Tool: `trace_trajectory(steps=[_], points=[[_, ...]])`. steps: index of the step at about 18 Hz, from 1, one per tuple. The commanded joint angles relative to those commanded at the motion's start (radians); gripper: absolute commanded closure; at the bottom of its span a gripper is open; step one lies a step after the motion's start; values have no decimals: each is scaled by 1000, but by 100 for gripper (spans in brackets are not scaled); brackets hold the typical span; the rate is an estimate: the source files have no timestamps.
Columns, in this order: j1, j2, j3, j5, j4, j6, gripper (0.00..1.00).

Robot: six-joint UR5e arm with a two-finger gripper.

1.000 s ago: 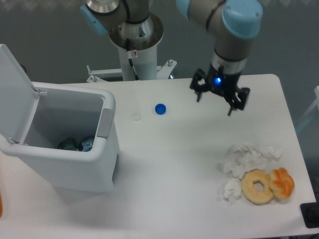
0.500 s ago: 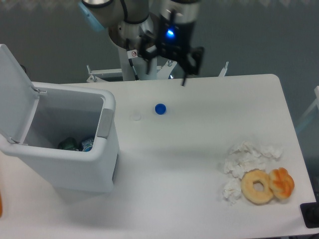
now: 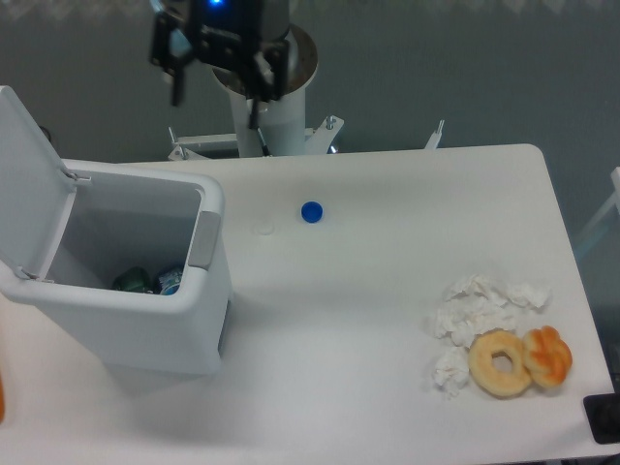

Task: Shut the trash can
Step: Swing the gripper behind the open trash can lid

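Right now I see my gripper (image 3: 215,82) high at the top left of the view, above the far edge of the worktop (image 3: 387,320) and in front of the arm's white mounting column (image 3: 266,107). Its two dark fingers (image 3: 177,77) hang downward with a clear gap between them and nothing held; a blue light glows on the wrist just above.

Down on the left of the worktop stands the trash can (image 3: 145,310), a large white boxy bin. Its lid (image 3: 24,174) is swung up and back on the left side, standing nearly upright, so the bin is open. A grey latch tab (image 3: 202,239) sits on the right rim of the opening. Inside, at the bottom, I can make out some dark and bluish items (image 3: 145,280), but not what they are.

Near the middle of the worktop, to the right of the bin, lies a small blue cap (image 3: 311,211), with a faint white disc (image 3: 264,230) just left of it. Toward the right front corner is a heap of crumpled white tissue (image 3: 475,310), and touching its lower edge a pale ring donut (image 3: 501,362) with a smaller orange pastry (image 3: 548,355) pressed against its right side.

The gripper is well apart from the trash can, up and to the right of the raised lid.
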Motion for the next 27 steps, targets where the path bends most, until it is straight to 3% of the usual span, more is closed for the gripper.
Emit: trace_trajectory(steps=[4,11,18,23,27], points=[[-78,2,-3,0,26,-97,0],[-196,-3,-9,-54,43,-126,0],[-218,-24,-9,-95,104,-135,0],[-230,-69,-3,-92,210,-200,0],[-230,-83,5,-88,218,-203,0]])
